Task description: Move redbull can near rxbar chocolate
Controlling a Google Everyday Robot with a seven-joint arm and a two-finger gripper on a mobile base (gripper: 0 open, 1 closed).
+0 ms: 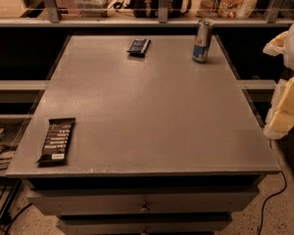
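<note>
Beyond the right edge of the table (pixel 152 106) hangs the gripper (pixel 286 82); it is open, though how far, I cannot tell. The rxbar chocolate (pixel 57 141) lies at the near left corner, and the redbull can (pixel 203 41) stands at the far right corner. It is best to grasp the can at mid-height and keep it upright.

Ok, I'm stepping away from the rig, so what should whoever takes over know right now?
The pincer is at the right edge of the view, off the right side of the table, apart from the can.
The redbull can stands upright at the table's far right corner.
The rxbar chocolate lies flat at the near left corner.
A smaller dark bar lies near the far edge, left of the can.
Done: nothing yet; can and bar sit at opposite corners.
Left: grasp the can, carry it across, set it beside the rxbar.
</note>
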